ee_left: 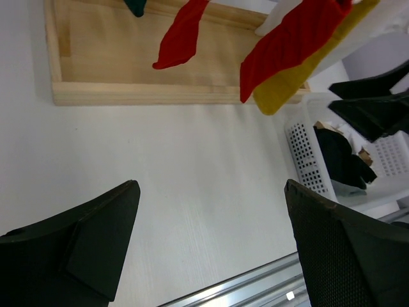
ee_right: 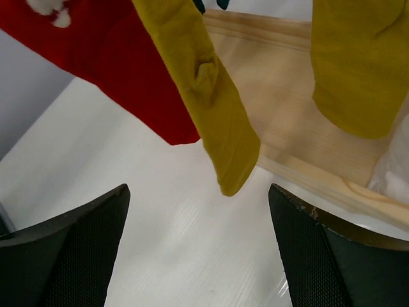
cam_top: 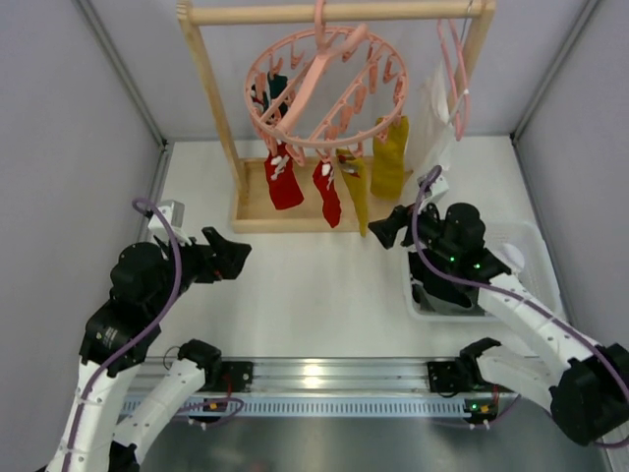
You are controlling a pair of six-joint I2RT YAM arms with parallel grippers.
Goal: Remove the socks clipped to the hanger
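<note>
The round pink hanger (cam_top: 324,93) hangs from the wooden rail with socks clipped under it: two red ones (cam_top: 283,177) (cam_top: 327,194), two mustard ones (cam_top: 356,192) (cam_top: 390,157) and a dark teal one (cam_top: 267,93). My right gripper (cam_top: 385,228) is open just below and in front of the nearer mustard sock (ee_right: 204,89), whose tip hangs above the gap between the jaws of that gripper (ee_right: 199,192). The red sock (ee_right: 115,70) is to its left. My left gripper (cam_top: 234,254) (ee_left: 211,192) is open over the bare table, well short of the red socks (ee_left: 182,38).
A wooden rack (cam_top: 221,108) with a tray base (cam_top: 257,202) carries the hanger. A plain pink clothes hanger (cam_top: 454,79) and a white cloth (cam_top: 432,118) hang at its right end. A white perforated basket (cam_top: 447,300) holding dark items sits under the right arm.
</note>
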